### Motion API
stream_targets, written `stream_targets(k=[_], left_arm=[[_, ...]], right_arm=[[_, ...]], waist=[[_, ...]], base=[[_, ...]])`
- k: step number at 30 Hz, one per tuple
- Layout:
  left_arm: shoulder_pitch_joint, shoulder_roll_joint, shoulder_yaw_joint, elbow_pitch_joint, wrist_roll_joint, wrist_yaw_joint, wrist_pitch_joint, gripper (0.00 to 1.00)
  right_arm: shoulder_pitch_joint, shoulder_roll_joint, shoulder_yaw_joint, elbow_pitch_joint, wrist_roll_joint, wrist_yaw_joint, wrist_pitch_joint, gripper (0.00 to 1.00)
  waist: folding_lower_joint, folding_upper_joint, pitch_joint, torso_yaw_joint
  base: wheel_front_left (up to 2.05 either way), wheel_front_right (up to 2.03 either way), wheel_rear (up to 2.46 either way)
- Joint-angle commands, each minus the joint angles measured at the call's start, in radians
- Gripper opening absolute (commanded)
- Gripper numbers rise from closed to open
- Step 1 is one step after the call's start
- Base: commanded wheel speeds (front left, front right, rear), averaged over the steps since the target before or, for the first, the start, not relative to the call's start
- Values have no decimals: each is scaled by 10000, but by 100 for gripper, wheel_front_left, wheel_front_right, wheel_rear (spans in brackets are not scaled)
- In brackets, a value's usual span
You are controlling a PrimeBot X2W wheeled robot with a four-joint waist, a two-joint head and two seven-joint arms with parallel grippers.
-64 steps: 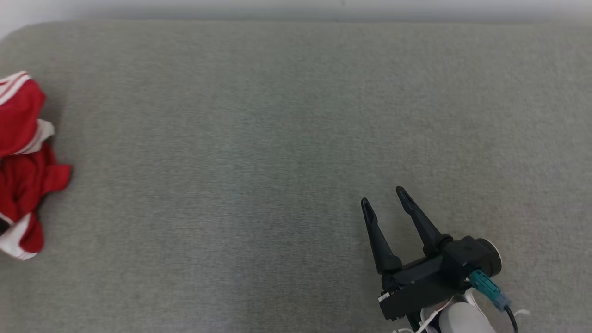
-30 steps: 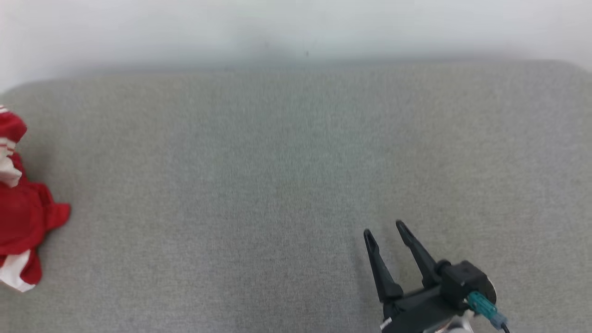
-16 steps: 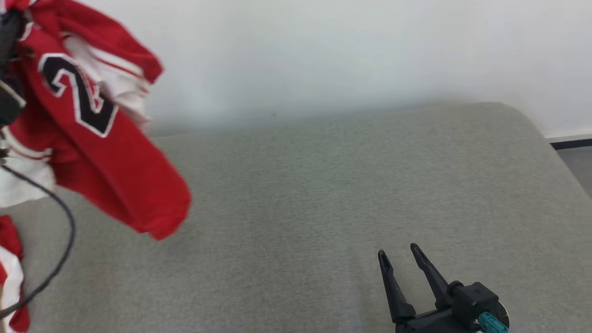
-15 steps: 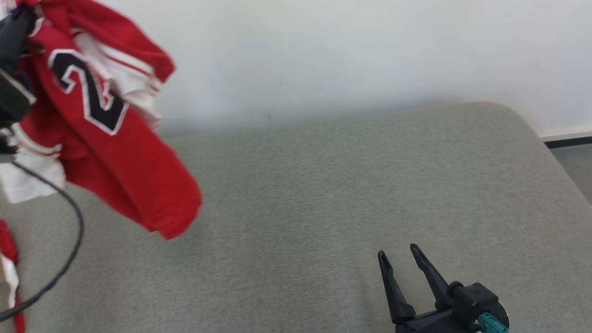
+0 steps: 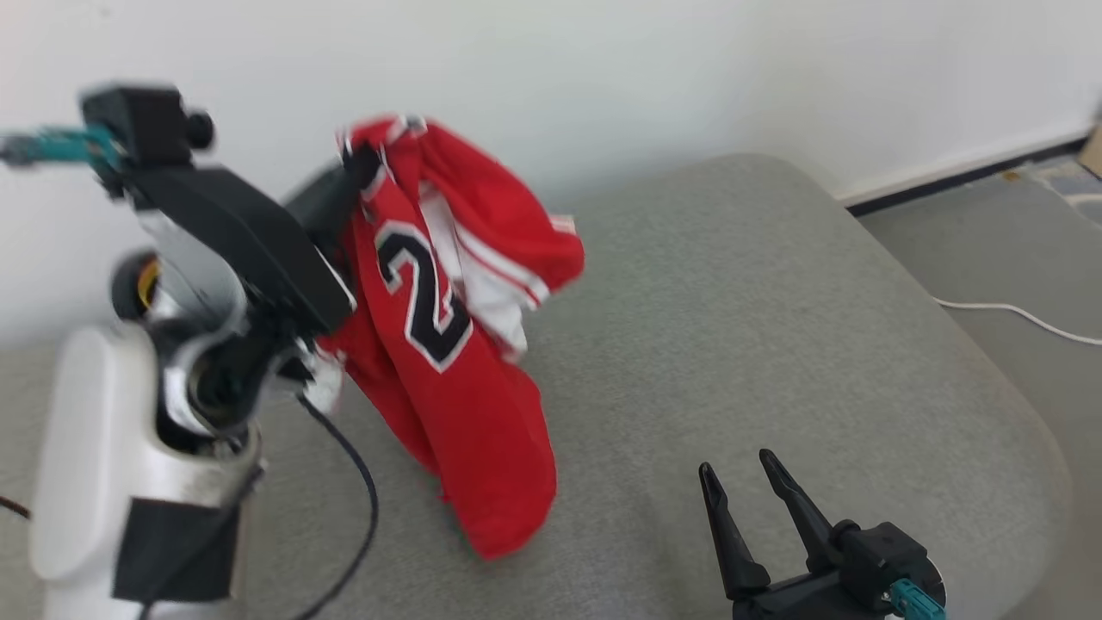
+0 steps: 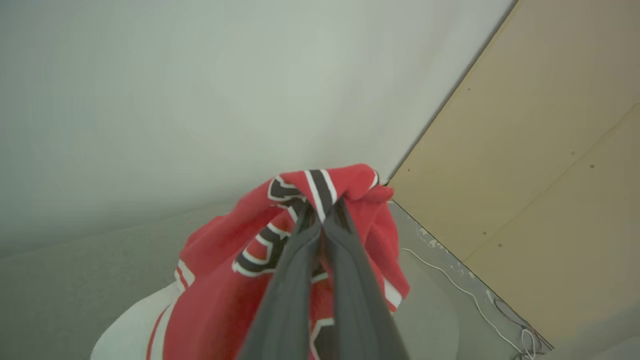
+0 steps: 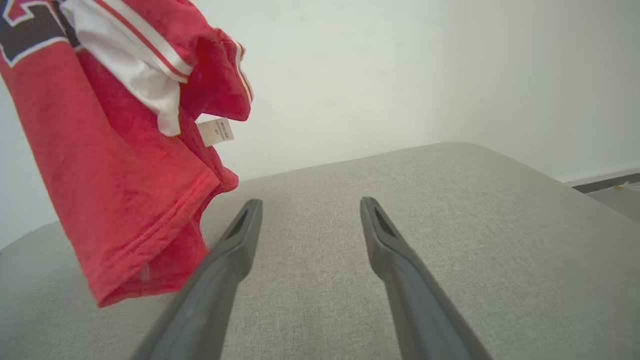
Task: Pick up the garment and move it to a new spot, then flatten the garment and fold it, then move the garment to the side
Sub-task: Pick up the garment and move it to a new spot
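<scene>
Red sports jersey (image 5: 448, 344), trimmed in white stripes and carrying a large black numeral 2 outlined in white, hangs in the air left of centre in the head view. It drapes in loose folds from a bunched top edge down toward the lower middle of the frame. Whether its lowest fold touches the surface beneath cannot be told. In the right wrist view a small white label (image 7: 216, 131) dangles from the inside of the cloth at upper left.

Holding it up is the left gripper (image 5: 357, 168), raised at upper left on its pale forearm. Its two dark fingers are pressed together, pinching a black-and-white striped band at the jersey's top edge. A black cable (image 5: 362, 499) loops down from that arm.

At lower right the right gripper (image 5: 736, 474) sits low over the surface, fingers spread wide apart with nothing between them, well clear of the jersey.

Beneath everything lies a grey table top (image 5: 775, 284) with rounded corners. Behind it stands a plain white wall (image 5: 603, 69). At far right, a thin white cord (image 5: 1016, 312) trails across the grey floor (image 5: 990, 232).
</scene>
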Motion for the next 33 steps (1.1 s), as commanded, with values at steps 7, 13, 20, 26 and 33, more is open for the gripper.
stream_targets(k=[7,13,20,26,33], left_arm=[[1866,-439,-306,1665,438,-65,-1413,0],[2552,-692,-624,2906,769,-106,-2631,41],[3292,-897,-1072,3314,712,-324,-4974,100],[4348,-867,-908,2337,1024,-471,-7794,100],[6000,-346,-574,1652,2225,-417,-9406,100]], right_arm=[[-101,-6,-71,-189,-98,10,43,100],[-65,-9,-167,-253,-130,10,57,100],[124,-10,-462,-348,-309,10,225,100],[247,-9,-724,-511,-393,10,366,100],[583,-9,-1335,-712,-768,10,561,100]], waist=[[1,0,773,-1157],[1,0,864,-1103],[1,0,589,-466],[1,0,262,-7],[1,0,-44,747]], base=[[0,0,0],[0,0,0],[0,0,0],[0,0,0],[0,0,0]])
